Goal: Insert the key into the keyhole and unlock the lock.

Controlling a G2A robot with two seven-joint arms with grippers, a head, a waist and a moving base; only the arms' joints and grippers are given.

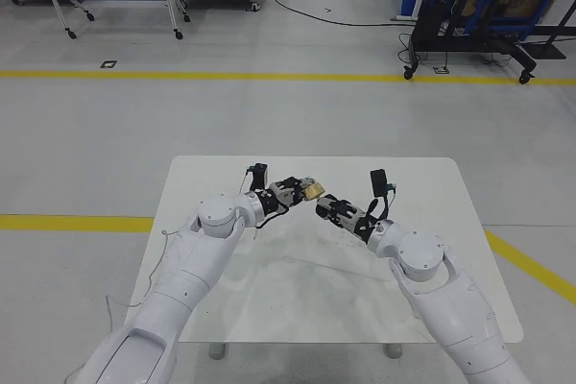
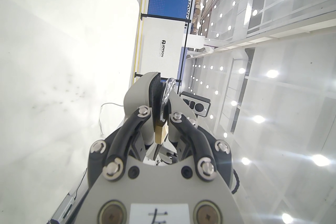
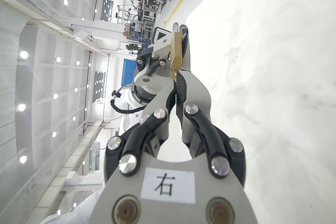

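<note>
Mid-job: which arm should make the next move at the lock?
Right, probably. The right gripper is shut, tips at the bottom end of the lock and in line with its body. The left gripper clamps the lock, so it is best holding firm.

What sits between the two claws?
A brass padlock, clamped by the left gripper; the right gripper meets its end with closed tips. The right wrist view shows this best.
</note>
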